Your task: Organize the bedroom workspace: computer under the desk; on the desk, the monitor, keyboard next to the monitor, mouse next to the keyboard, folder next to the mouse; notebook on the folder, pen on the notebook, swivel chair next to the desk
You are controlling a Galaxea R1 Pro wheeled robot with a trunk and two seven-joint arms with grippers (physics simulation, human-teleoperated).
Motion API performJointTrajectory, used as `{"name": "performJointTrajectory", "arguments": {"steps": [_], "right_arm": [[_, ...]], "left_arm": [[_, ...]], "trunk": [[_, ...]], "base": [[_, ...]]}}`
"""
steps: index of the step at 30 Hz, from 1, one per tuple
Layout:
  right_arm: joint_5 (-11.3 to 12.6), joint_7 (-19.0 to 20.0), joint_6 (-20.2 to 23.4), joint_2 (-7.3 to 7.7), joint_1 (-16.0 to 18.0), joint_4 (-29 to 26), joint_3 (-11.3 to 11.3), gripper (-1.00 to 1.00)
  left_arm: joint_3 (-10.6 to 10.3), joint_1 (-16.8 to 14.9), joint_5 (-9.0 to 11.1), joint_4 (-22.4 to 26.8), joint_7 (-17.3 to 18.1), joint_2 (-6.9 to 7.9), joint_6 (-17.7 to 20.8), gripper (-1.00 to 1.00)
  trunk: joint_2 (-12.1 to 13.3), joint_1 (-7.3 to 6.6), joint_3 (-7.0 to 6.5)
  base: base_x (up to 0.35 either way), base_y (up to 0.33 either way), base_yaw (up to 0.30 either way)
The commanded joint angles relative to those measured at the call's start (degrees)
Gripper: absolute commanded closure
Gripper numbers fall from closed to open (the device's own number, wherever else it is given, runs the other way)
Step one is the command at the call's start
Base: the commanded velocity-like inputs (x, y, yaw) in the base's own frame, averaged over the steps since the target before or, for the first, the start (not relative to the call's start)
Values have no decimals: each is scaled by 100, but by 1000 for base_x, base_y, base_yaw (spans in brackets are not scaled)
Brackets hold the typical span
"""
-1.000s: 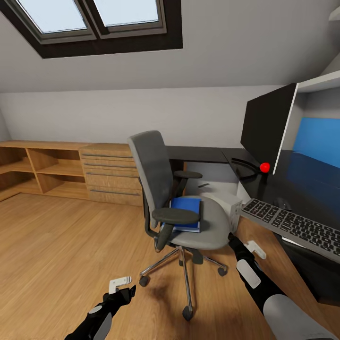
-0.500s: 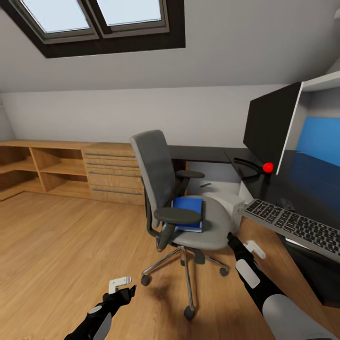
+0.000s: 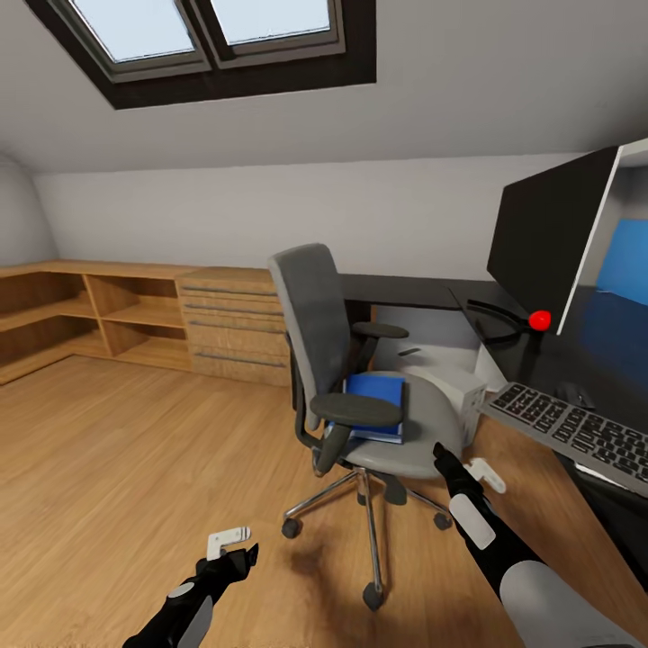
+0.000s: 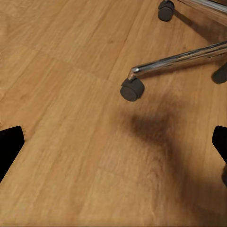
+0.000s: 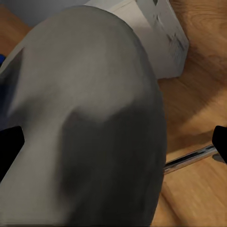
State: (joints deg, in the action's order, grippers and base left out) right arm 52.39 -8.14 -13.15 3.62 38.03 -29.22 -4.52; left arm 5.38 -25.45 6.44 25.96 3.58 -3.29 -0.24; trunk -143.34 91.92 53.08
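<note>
The folder [image 3: 376, 405] lies on the chair [image 3: 360, 369] seat, just beyond and left of the right gripper [image 3: 463, 462] — jaws apart, poised for a reach. The left gripper [image 3: 232, 543], also apart, idles low over the floor [image 3: 135, 468]. Since a second ago the whole view has swung left — the monitor [image 3: 553, 236] sits nearer the frame's edge.

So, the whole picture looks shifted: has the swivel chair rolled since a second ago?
No. The swivel chair keeps its place beside the computer; the camera itself turned.
</note>
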Motion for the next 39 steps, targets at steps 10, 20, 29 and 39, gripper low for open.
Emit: {"name": "performJointTrajectory", "arguments": {"steps": [10, 20, 29, 39], "right_arm": [[43, -38, -29, 11, 2, -5, -42, -100], [43, -38, -29, 16, 2, -5, -40, -100], [43, -38, -29, 15, 2, -5, -40, -100], [43, -38, -37, 7, 2, -5, -49, -100]], "left_arm": [[33, -3, 50, -9, 45, -5, -3, -100], [33, -3, 50, -12, 38, -5, -3, -100], [33, -3, 50, -12, 37, -5, -3, -100], [33, -3, 50, -12, 37, -5, -3, -100]], "trunk": [[-2, -1, 16], [-2, -1, 16], [-2, -1, 16], [-2, -1, 16]], "base": [[156, 0, 25], [114, 0, 1], [2, 0, 56], [0, 0, 234]]}}
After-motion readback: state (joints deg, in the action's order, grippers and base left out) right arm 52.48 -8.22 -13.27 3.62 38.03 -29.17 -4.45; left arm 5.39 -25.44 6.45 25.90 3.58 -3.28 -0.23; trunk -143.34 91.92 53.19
